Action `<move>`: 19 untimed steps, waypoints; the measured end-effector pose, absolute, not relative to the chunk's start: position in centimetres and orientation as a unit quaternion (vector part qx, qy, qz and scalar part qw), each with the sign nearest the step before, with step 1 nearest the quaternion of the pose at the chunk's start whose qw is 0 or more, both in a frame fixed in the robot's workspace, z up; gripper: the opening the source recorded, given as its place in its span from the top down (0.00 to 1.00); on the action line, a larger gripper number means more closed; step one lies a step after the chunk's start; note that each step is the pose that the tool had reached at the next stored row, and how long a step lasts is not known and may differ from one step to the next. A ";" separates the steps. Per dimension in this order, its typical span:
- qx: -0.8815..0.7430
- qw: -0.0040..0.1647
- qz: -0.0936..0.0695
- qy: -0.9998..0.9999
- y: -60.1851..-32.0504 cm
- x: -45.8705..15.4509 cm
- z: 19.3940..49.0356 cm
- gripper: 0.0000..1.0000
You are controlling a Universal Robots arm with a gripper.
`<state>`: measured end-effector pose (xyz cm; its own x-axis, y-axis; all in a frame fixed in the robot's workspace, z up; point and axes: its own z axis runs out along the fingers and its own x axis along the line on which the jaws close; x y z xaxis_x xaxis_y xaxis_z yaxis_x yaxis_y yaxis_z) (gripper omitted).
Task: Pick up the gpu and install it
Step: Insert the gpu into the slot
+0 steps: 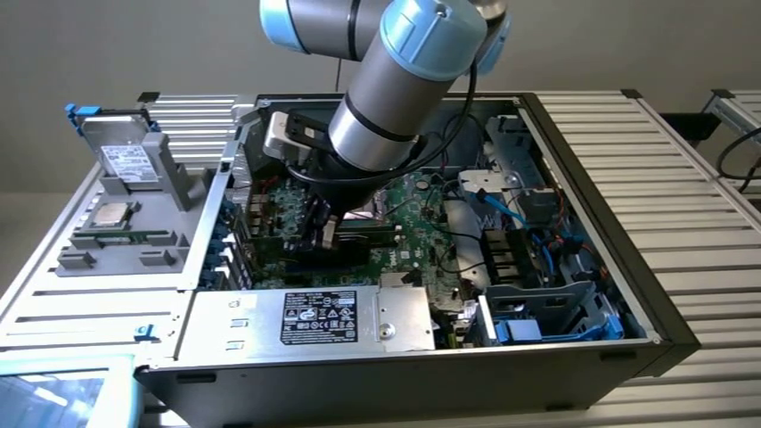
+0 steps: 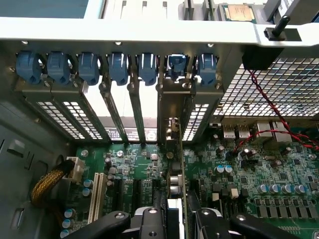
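Arm [image 1: 387, 85]: reaching down into the open computer case [image 1: 594, 169], wrist low over the motherboard [image 1: 411, 236].
Pincer [image 2: 173, 216]: closed on the gpu [image 2: 175, 164], one black finger [image 2: 149, 221] on each side of the card's top edge in the wrist view.
Gpu: standing on edge above the motherboard, lined up with the expansion slots; silver end bracket [image 2: 172, 107] set against the rear slot opening, just under a blue retaining clip [image 2: 177, 64] (seating depth in the slot not discernible).
Neighbouring slot bays: empty openings with perforated covers [image 2: 57, 112] alongside, each topped by a blue clip.
Red wire [image 2: 269, 99]: running across the rear fan grille [image 2: 279, 84].
Power supply [image 1: 315, 316]: at the near edge of the case in the exterior view, label facing up.
Outside the case: grey tray [image 1: 125, 214] on the exterior view's left, holding a processor [image 1: 113, 212].
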<state>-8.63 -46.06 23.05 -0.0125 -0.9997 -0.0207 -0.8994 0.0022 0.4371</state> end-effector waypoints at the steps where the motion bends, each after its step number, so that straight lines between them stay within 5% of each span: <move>1: 0.686 0.150 -0.167 -0.692 -46.1 -8.6 23.1 0.72; 19: 0.693 0.154 -0.164 -0.685 -46.0 -8.6 23.3 0.72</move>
